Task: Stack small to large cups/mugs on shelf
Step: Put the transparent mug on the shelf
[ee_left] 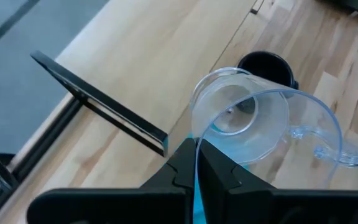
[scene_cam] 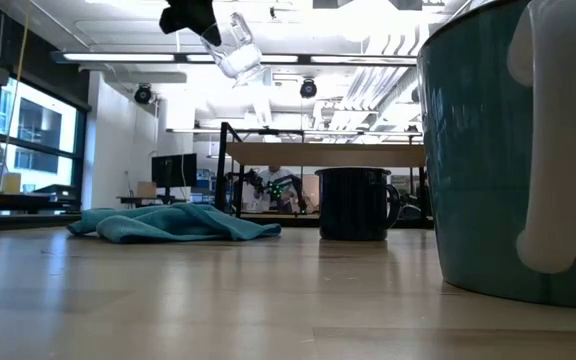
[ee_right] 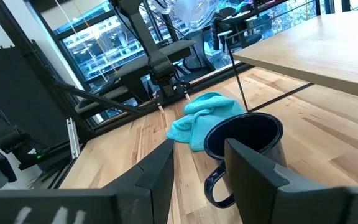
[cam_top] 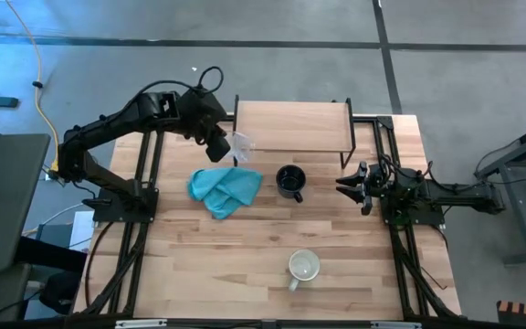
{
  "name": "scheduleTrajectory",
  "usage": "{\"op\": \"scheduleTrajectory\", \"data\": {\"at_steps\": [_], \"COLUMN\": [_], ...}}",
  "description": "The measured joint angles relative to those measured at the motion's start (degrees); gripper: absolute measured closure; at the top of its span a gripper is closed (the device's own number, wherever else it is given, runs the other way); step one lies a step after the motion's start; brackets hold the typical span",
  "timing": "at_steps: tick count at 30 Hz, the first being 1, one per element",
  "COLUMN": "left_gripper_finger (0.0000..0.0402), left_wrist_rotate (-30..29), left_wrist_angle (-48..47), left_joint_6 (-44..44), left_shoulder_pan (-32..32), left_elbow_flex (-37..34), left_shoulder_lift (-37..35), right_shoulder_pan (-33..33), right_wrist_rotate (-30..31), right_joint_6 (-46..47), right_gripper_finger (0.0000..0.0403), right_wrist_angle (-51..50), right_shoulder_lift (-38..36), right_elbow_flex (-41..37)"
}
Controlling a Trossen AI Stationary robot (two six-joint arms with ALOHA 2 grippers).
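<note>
My left gripper (cam_top: 224,146) is shut on the small clear glass cup (cam_top: 243,144), high above the table by the shelf's near left corner. The cup also shows in the low view (scene_cam: 238,47), tilted. The shelf (cam_top: 290,125) is a light-wood board on thin black legs at the table's far side. The black mug (cam_top: 290,181) stands upright on the table in front of the shelf. The pale mug (cam_top: 303,267) stands upright near the table's front edge. My right gripper (cam_top: 350,185) is open and empty, to the right of the black mug (ee_right: 244,146). My left gripper pinches the glass cup's wall at its rim (ee_left: 197,163), one finger inside the cup and one outside. The cup is lifted clear and tipped on its side, with its handle (ee_left: 328,149) on the side away from the fingers.
A crumpled teal cloth (cam_top: 225,190) lies on the table left of the black mug, below the held cup. The shelf's black legs (cam_top: 346,146) stand at its corners. Bare tabletop (cam_top: 199,265) lies at the front left.
</note>
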Motion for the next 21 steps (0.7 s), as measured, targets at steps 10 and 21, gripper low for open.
{"op": "scheduleTrajectory", "data": {"at_steps": [10, 21], "left_gripper_finger": [0.0401, 0.0401], "left_wrist_rotate": [-1.4, -2.8], "left_wrist_angle": [2.8, 6.8], "left_joint_6": [6.2, 12.8], "left_shoulder_pan": [1.7, 4.1], "left_elbow_flex": [0.0, 0.1], "left_shoulder_lift": [0.2, 1.4], "right_shoulder_pan": [0.0, 0.0], "right_wrist_rotate": [0.0, 0.0], "right_joint_6": [0.0, 0.4], "right_gripper_finger": [0.0269, 0.0269], "right_wrist_angle": [0.0, 0.0], "right_shoulder_lift": [0.0, 0.0], "right_elbow_flex": [0.0, 0.0]}}
